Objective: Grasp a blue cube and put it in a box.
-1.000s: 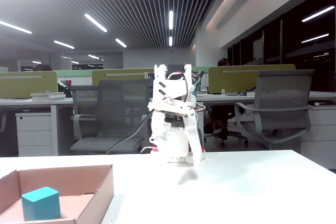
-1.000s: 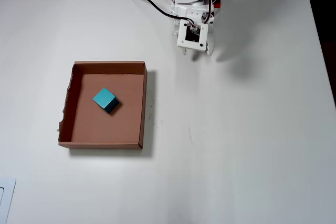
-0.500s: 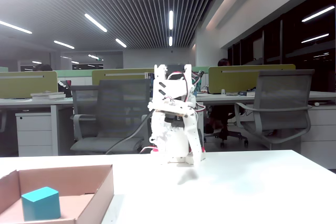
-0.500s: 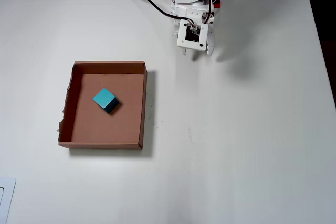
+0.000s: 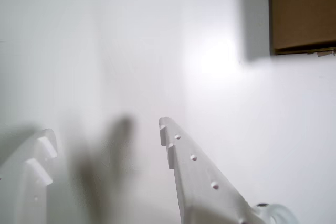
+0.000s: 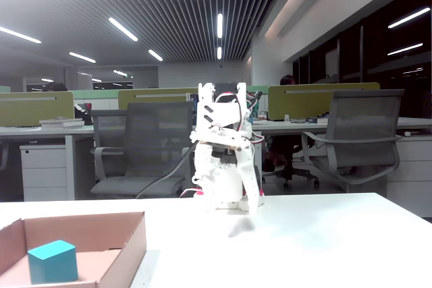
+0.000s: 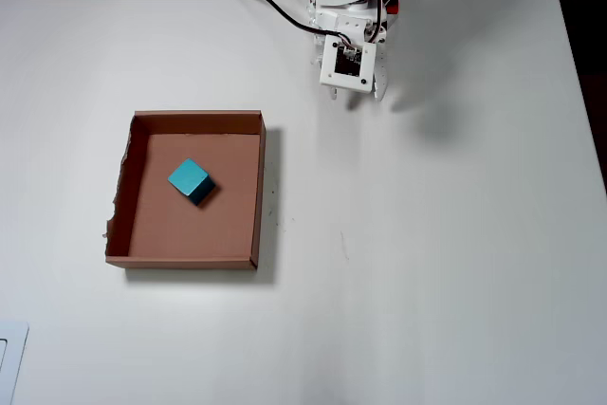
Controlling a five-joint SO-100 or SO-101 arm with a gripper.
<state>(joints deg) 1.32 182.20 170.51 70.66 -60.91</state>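
- Nothing has moved since the earlier frames: arm, cube and box sit exactly as before in both the fixed and overhead views.
- Gripper [image 5: 105, 135] in the wrist view: jaws apart, holding nothing, bare white table [image 5: 131, 51] between and beyond the fingers.
- Gripper [image 7: 353, 94] in the overhead view hangs folded close under the arm's base at the far edge of the table [image 7: 427, 234], pointing down.
- Blue cube [image 7: 190, 180] lies inside the box [image 7: 259, 187], well apart from the jaws, to their left and nearer the camera's bottom edge in the overhead view.
- Cube rests on the box floor, turned at an angle to the walls, closer to the far wall, touching none.
- Fixed view: cube [image 6: 52, 261] sits low in the box [image 6: 128, 244], left of the gripper [image 6: 253, 204].
- Wrist view catches only a corner of the box [image 5: 302, 11], up and right of the jaws; cube not seen there.
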